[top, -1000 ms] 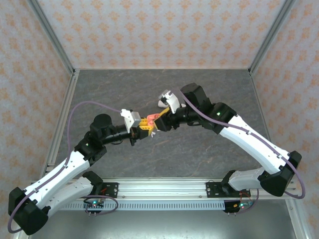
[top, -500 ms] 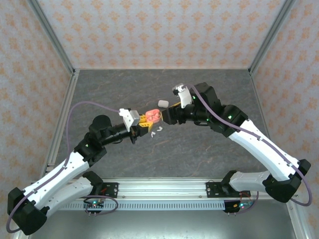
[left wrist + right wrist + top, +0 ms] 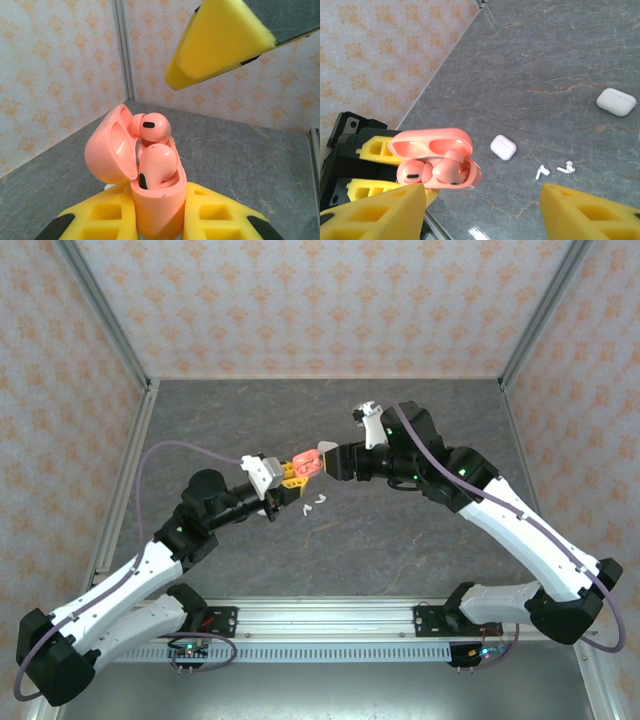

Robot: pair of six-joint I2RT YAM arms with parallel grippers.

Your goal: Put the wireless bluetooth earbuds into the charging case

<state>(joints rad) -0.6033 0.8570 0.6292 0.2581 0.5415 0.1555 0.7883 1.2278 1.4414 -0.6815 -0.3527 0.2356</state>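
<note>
1. Left fingers [image 3: 291, 478]: closed on the lower body of the pink charging case [image 3: 308, 462]. They hold it clear of the desk [image 3: 400, 540], above the middle of the surface. The left arm reaches in from about 8 o'clock.

2. Pink charging case, left wrist view [image 3: 157, 205]: upright between the yellow pads, with the lid [image 3: 110, 150] hinged open toward 9 o'clock.

3. Pink earbuds: both stand in the case body. The front one [image 3: 156, 165] sits low. The rear one [image 3: 150, 127] stands higher, and its rounded head is well above the rim.

4. Right fingers [image 3: 328, 456]: spread wide apart and holding nothing. They stand just beside the case at its 3 o'clock, and the case shows between them in the right wrist view [image 3: 485, 210].

5. White earbuds: two lie loose on the desk, near each other [image 3: 542, 171] [image 3: 566, 167]. From above they lie at 6 o'clock of the held case.

6. White cases, right wrist view: both closed and lying on the desk. One [image 3: 503, 147] is near the white earbuds at their 10 o'clock. The other [image 3: 616, 101] lies well apart at 2 o'clock.
</note>
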